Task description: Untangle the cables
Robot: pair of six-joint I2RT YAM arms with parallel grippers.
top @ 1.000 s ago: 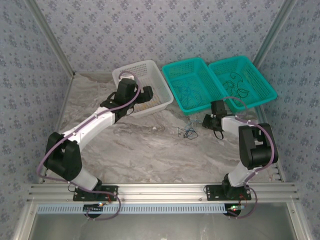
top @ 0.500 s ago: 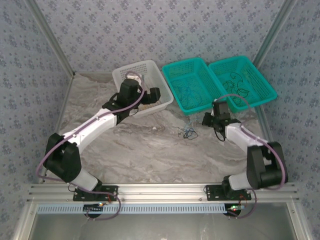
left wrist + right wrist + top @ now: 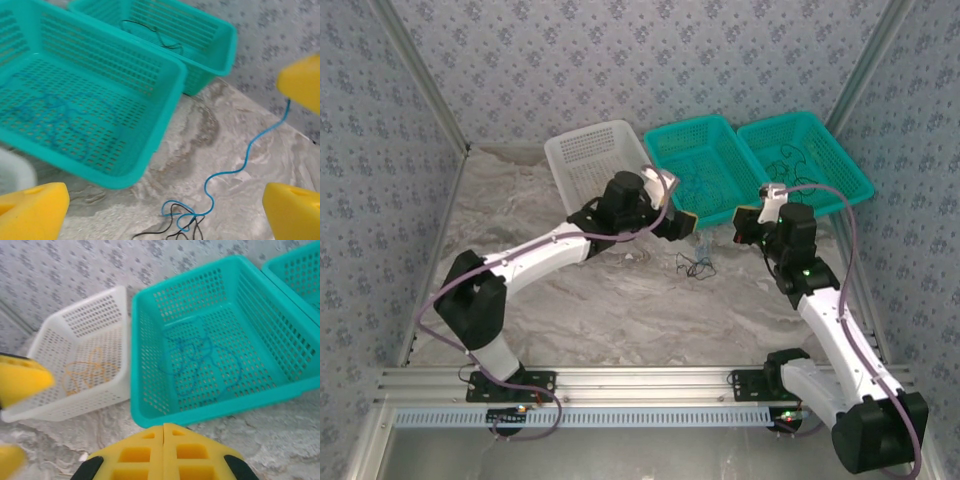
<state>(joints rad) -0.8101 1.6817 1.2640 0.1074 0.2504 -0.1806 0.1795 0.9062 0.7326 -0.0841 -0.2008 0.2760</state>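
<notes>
Thin blue-and-black tangled cables (image 3: 695, 266) lie on marbled table (image 3: 570, 300), just before middle teal perforated plastic basket (image 3: 685, 126). Left gripper (image 3: 165, 200) spread wide by basket's near wall. Right gripper (image 3: 164, 432) pressed together beside basket's right corner, pinching one blue strand (image 3: 235, 165).

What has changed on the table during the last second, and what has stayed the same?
The left hand left the white basket and swung right, next to the cables; it is open. The right arm unfolded, elbow swinging to the near right; the right hand, shut, shifted slightly toward the teal baskets, and a blue strand of the cables runs up to it. The cables and all three baskets stayed put.
</notes>
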